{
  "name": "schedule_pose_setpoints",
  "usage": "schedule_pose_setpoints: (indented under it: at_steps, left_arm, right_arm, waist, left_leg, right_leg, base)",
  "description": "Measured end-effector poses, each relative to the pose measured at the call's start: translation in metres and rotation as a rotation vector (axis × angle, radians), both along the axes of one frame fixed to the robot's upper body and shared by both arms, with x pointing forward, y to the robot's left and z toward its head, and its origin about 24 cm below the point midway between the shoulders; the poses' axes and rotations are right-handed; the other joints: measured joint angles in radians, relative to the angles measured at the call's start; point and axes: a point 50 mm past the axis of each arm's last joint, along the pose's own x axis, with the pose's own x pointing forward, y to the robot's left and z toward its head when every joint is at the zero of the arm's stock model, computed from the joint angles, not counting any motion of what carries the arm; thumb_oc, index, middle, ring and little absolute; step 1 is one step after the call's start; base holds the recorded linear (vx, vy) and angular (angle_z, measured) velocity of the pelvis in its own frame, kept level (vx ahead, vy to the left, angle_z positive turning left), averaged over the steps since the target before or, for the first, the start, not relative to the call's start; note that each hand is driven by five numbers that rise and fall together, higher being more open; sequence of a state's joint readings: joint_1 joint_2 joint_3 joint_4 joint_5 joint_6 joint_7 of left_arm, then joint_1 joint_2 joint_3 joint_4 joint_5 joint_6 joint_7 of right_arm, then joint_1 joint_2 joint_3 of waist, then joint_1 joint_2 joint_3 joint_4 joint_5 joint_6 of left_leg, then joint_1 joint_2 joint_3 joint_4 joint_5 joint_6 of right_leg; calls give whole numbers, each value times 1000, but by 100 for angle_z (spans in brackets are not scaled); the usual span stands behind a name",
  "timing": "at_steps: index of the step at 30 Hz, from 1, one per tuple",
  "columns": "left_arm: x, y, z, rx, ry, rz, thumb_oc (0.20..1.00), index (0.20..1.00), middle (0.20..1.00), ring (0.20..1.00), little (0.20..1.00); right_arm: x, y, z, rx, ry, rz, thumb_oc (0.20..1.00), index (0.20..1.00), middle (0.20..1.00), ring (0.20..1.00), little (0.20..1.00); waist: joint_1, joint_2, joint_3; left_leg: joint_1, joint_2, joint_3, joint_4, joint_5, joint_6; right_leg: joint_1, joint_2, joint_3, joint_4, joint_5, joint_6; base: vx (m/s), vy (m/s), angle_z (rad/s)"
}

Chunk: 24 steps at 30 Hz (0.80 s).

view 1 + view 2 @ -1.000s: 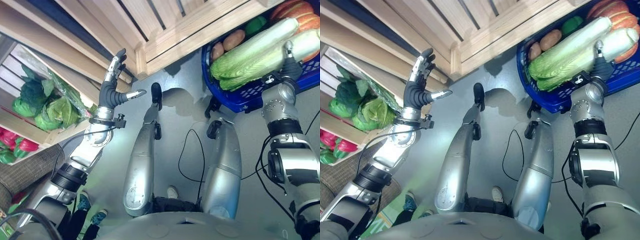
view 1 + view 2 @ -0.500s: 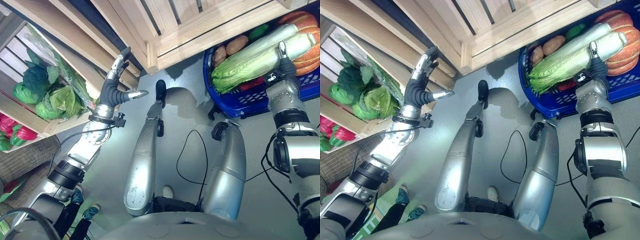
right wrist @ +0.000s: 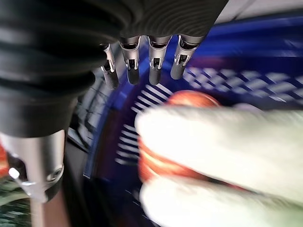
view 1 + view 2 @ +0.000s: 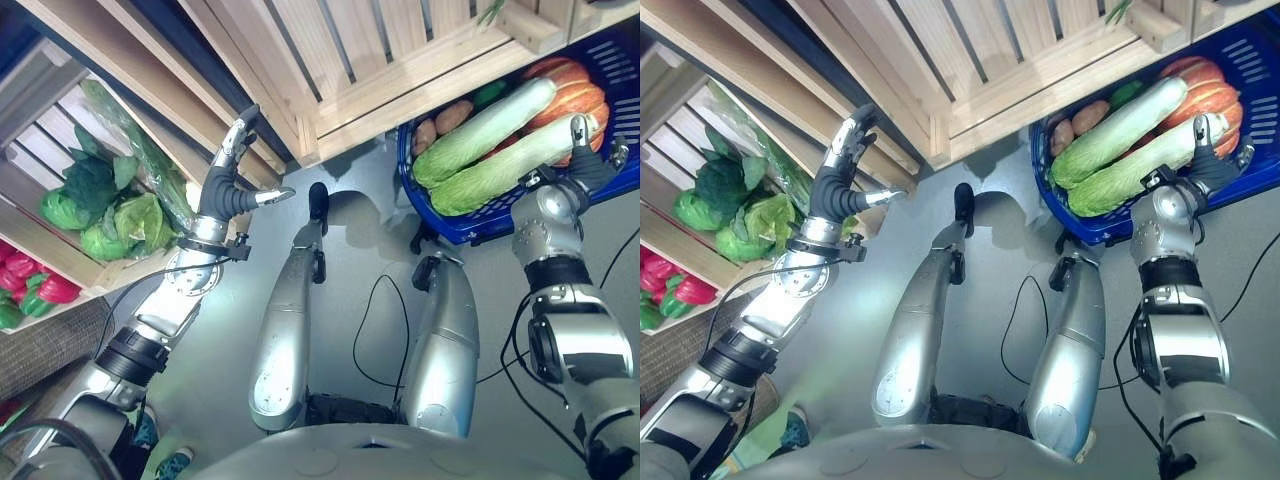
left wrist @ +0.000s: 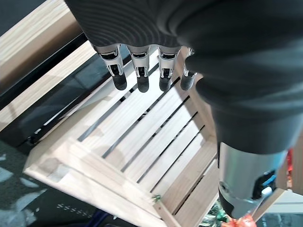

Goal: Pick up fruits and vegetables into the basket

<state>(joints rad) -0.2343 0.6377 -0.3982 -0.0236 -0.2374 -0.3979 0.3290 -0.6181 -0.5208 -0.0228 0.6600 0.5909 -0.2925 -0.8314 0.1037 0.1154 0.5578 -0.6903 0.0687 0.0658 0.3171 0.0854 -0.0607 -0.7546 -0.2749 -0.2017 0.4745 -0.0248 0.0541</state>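
Observation:
A blue basket point(image 4: 470, 228) stands on the grey floor at the right. It holds two long pale-green cabbages point(image 4: 482, 128), an orange pumpkin point(image 4: 578, 88), potatoes point(image 4: 450, 115) and a green vegetable point(image 4: 490, 93). My right hand point(image 4: 587, 165) hovers over the white end of the nearer cabbage point(image 3: 227, 142), beside the pumpkin point(image 3: 194, 99). Its fingers point(image 3: 154, 64) are straight and hold nothing. My left hand point(image 4: 223, 188) is raised at the left, open and bare, with its fingers point(image 5: 137, 71) pointing at a wooden crate.
A slatted wooden crate point(image 4: 400, 50) spans the top, its inside point(image 5: 142, 142) bare. At the left, a shelf crate holds leafy green vegetables point(image 4: 105, 205), with red peppers point(image 4: 30, 290) below them. Grey floor lies between the crates and the basket.
The whole picture has shifted, so the camera moved. The left hand keeps its open pose; the right hand has opened wider and stays over the cabbage's white end in the basket.

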Motion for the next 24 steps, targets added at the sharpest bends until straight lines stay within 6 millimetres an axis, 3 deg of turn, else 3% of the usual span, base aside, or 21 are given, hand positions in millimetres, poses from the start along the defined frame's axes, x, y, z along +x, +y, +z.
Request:
schedule_pose_setpoints:
  at_steps: [6, 9, 13, 17, 21, 24]
  left_arm:
    - [-7, 3, -16, -27, 59, 25, 1000, 1000, 1000, 1000, 1000]
    - [-9, 9, -17, -47, 55, 48, 1000, 1000, 1000, 1000, 1000]
    - [-11, 20, -29, -57, 91, 92, 1000, 1000, 1000, 1000, 1000]
    - [-24, 33, -47, -51, 161, 111, 1000, 1000, 1000, 1000, 1000]
    - [-34, 44, -59, -20, 225, 96, 1000, 1000, 1000, 1000, 1000]
    - [-42, 47, -76, -14, 305, 79, 1000, 1000, 1000, 1000, 1000]
  right_arm:
    - [-29, 35, 13, -286, -119, 66, 1000, 1000, 1000, 1000, 1000]
    - [-39, 45, 9, -388, -138, 110, 1000, 1000, 1000, 1000, 1000]
    - [-52, 54, -16, -473, -47, 232, 1000, 1000, 1000, 1000, 1000]
    - [-66, 76, -42, -542, 38, 492, 1000, 1000, 1000, 1000, 1000]
    - [-76, 92, -67, -561, 135, 737, 1000, 1000, 1000, 1000, 1000]
    - [-88, 102, -92, -489, 211, 877, 1000, 1000, 1000, 1000, 1000]
  waist:
    - [-58, -6, 1]
    - [-77, -16, -1]
    - [-86, -44, 0]
    - [-96, -89, -23]
    - [-100, -148, -88]
    - [-96, -159, -193]
  left_leg:
    - [151, 6, 24, -17, -31, 6]
    - [217, 14, 37, -31, -40, 6]
    - [320, 26, 55, -68, -46, 3]
    - [443, 37, 64, -137, -41, -7]
    - [531, 38, 72, -199, -33, -16]
    - [591, 33, 80, -245, -36, -16]
  right_leg:
    - [167, 14, 4, -76, 17, 18]
    - [234, 27, 17, -111, 22, 24]
    - [329, 42, 22, -156, 29, 25]
    - [451, 59, 9, -232, 37, 29]
    - [543, 71, 1, -302, 52, 34]
    - [608, 76, -3, -364, 62, 44]
  base:
    - [-5, 110, -12]
    - [20, 69, -14]
    - [71, 73, -13]
    - [106, 47, -7]
    - [140, 71, -2]
    - [131, 79, -3]
